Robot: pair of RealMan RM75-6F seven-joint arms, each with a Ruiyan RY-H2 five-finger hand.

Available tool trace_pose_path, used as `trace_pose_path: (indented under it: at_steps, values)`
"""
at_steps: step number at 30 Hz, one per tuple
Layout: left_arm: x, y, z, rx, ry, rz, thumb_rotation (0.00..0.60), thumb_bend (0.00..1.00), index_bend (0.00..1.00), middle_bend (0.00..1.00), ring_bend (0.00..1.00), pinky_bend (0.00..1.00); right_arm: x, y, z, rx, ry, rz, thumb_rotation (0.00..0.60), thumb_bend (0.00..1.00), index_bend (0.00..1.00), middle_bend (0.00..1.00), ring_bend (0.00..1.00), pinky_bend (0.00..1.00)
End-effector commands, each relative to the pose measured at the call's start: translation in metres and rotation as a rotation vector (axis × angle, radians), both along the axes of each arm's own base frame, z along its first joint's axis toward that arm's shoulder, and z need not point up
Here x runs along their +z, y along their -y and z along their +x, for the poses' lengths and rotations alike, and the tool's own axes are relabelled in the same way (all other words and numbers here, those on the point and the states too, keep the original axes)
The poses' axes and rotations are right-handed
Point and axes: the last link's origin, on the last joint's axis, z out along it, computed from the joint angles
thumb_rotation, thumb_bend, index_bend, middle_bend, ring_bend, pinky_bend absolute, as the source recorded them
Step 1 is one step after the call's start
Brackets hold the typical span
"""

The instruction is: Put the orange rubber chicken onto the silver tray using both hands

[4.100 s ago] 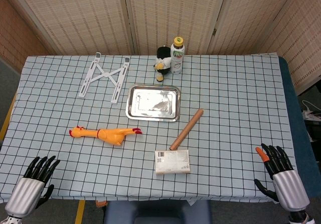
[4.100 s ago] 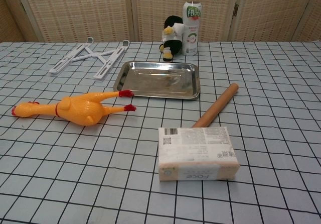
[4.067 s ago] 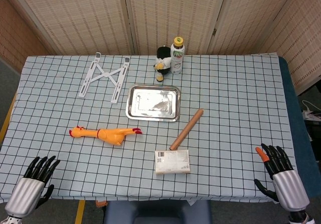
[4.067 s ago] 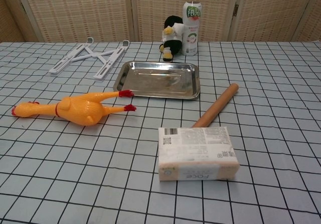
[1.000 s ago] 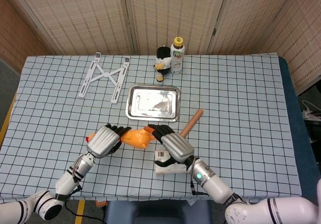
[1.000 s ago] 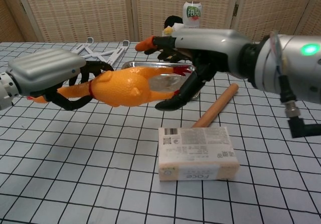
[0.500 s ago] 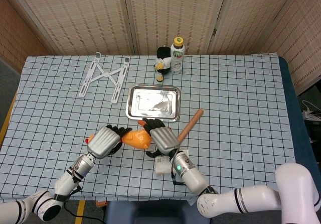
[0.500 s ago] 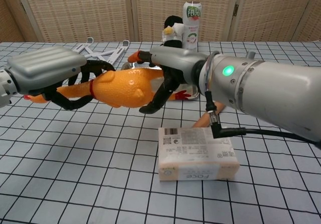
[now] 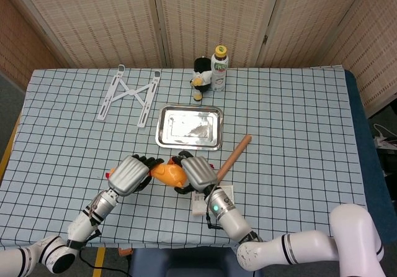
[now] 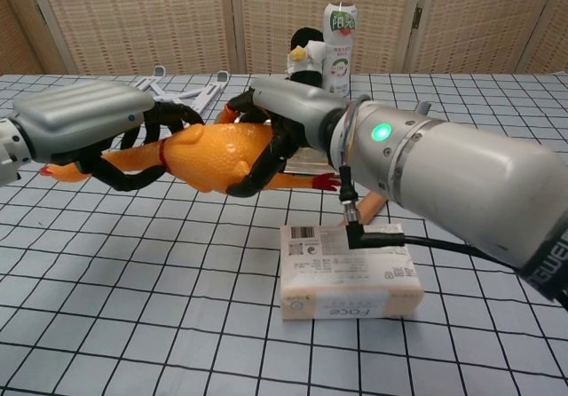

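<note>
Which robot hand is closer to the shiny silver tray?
The right hand. It sits just below the silver tray's near edge, gripping the rubber chicken. The left hand holds the chicken's other end, farther left of the tray.

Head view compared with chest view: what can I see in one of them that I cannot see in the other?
Only the head view shows the whole silver tray, empty, and the full white stand. Only the chest view shows the chicken's red feet sticking out past the right hand, and the label on the box. Both show the left hand and the right hand holding the orange rubber chicken between them, plus the bottle.
</note>
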Motion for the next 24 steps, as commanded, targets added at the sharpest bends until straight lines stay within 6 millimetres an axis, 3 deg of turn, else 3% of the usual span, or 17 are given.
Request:
trace_pose_path:
  at_steps: [1,5,10,12,15,16,17,19,24]
  values:
    - [0.001,0.001,0.0,0.0,0.002,0.001,0.6,0.73,0.79,0.7,0.55,0.7,0.0,-0.002,-0.003,0.018,-0.019,-0.034,0.6,0.29,1.0,0.7,0.77,1.0]
    - [0.002,0.002,0.001,-0.001,0.002,0.002,0.6,0.73,0.79,0.7,0.55,0.7,0.002,-0.006,-0.005,0.036,-0.027,-0.032,0.6,0.36,1.0,0.73,0.82,1.0]
    - [0.003,0.002,0.001,0.005,0.004,0.0,0.6,0.73,0.79,0.7,0.55,0.7,0.003,-0.008,-0.006,0.037,-0.014,-0.023,0.6,0.37,1.0,0.74,0.84,1.0]
    - [0.004,0.002,0.001,0.007,0.005,0.003,0.6,0.73,0.79,0.7,0.55,0.7,0.004,-0.009,-0.008,0.039,-0.019,0.004,0.6,0.36,0.96,0.72,0.77,0.99]
    - [0.006,0.001,0.0,0.012,0.006,0.005,0.6,0.73,0.79,0.7,0.55,0.7,0.007,-0.012,-0.016,0.075,-0.082,0.106,0.6,0.26,0.32,0.28,0.27,0.52]
    - [0.007,0.001,-0.001,0.014,0.004,0.005,0.6,0.72,0.79,0.7,0.55,0.7,0.009,-0.01,-0.017,0.083,-0.093,0.124,0.6,0.2,0.07,0.08,0.08,0.26]
    - [0.007,0.0,-0.001,0.015,0.002,0.005,0.6,0.72,0.79,0.7,0.55,0.7,0.012,-0.009,-0.018,0.09,-0.095,0.143,0.6,0.17,0.01,0.02,0.02,0.16]
    - [0.009,-0.002,-0.003,0.021,0.002,0.006,0.6,0.73,0.79,0.7,0.55,0.7,0.018,-0.006,-0.018,0.092,-0.076,0.165,0.6,0.11,0.0,0.0,0.0,0.02]
    - [0.01,-0.003,-0.003,0.03,0.01,0.001,0.6,0.73,0.79,0.7,0.55,0.7,0.023,-0.002,-0.022,0.088,-0.06,0.168,0.6,0.07,0.0,0.0,0.0,0.0]
